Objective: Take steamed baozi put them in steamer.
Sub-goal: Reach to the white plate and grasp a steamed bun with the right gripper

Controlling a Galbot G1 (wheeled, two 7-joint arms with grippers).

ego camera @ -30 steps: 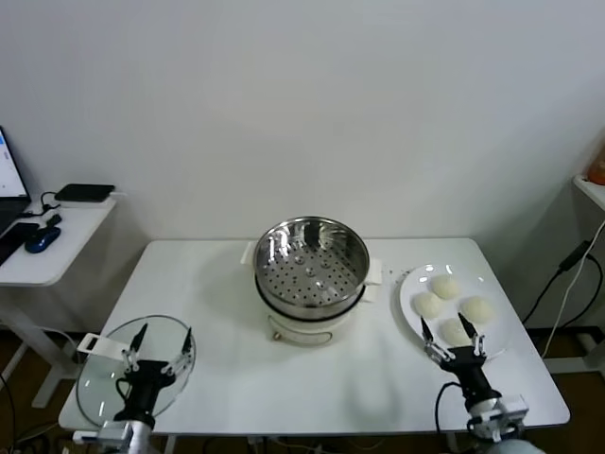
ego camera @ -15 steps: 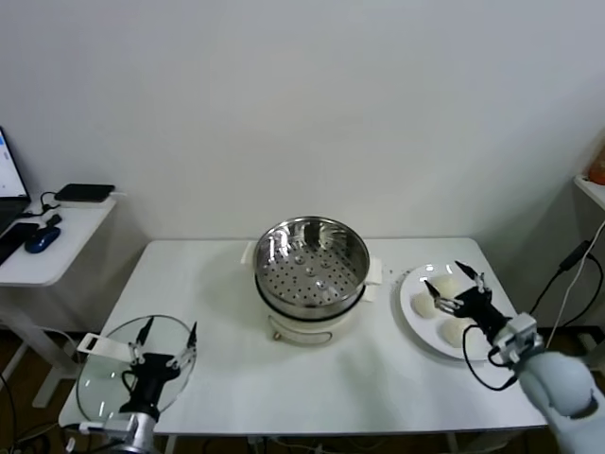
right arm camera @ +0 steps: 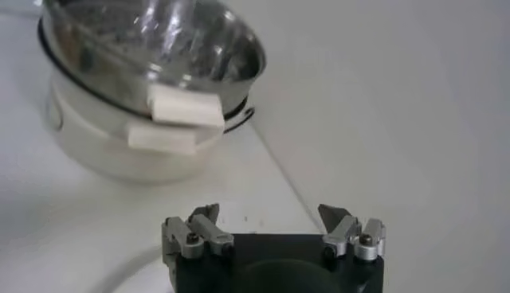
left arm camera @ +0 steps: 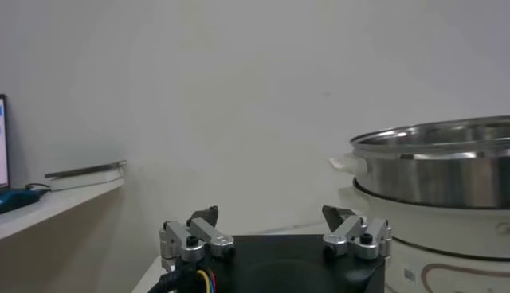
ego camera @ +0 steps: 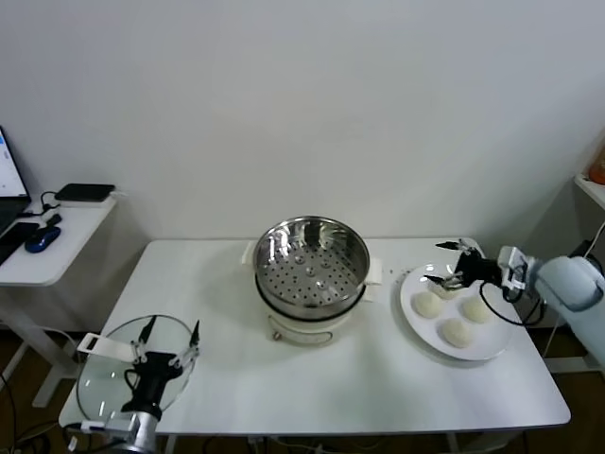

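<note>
The steamer, a shiny steel basket with a perforated bottom on a white pot base, stands mid-table. It also shows in the left wrist view and the right wrist view. Three off-white baozi lie on a white plate to its right, and another is partly hidden under my right gripper. My right gripper hovers open and empty over the plate's far edge, pointing at the steamer; the right wrist view shows it too. My left gripper is open and empty at the front left, also in the left wrist view.
A round glass lid lies under the left gripper at the table's front left corner. A side table at the left holds a mouse and a dark device. Cables hang past the table's right edge.
My right arm rose from the table's front edge, swung over the plate and now reaches in from the right at its far edge. The left gripper barely moved.
</note>
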